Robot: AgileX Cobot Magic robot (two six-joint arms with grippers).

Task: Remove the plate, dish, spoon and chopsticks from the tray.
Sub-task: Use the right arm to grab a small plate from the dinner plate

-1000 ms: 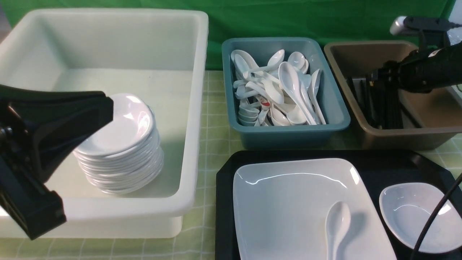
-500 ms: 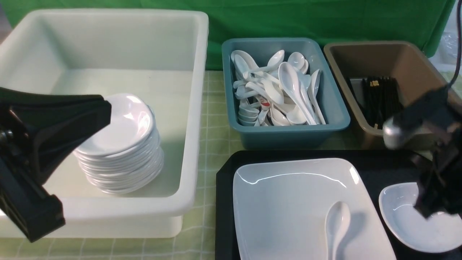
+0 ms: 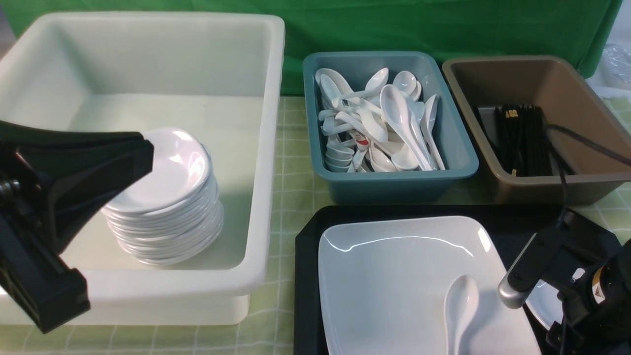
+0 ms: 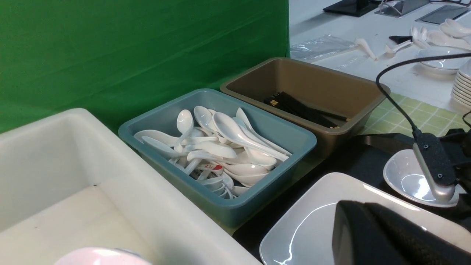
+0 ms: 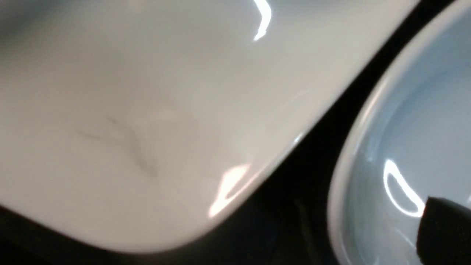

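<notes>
Of the right jaws only one dark fingertip (image 5: 443, 230) shows clearly, in the right wrist view, low over the hollow of the dish (image 5: 401, 121). The other is only faintly seen, but the jaws stand wide open; I cannot tell whether they touch anything. The right arm (image 3: 604, 296) hangs over the near right part of the tray (image 3: 306, 276) and hides most of the dish in the front view.

The dish sits on the tray, just beside the plate (image 3: 404, 266), with a dark strip of tray between them. It looks light, stiff and glazed smooth, so probably slippery. A square pinch across the thin raised rim, one finger inside and one under the lip, seems the surest hold. It may chip if dropped.

The plate is wide and shallow, and likely heavier and awkward to lift from one edge. The spoon (image 3: 461, 301) lies on the plate, bowl away from the robot, and its thick handle is the place to grip.

No chopsticks show on the tray; black chopsticks (image 3: 522, 140) lie in the brown bin (image 3: 567, 190). The left jaws are closed with nothing seen in them, on the left arm (image 3: 59, 197) before the white tub (image 3: 268, 123).
</notes>
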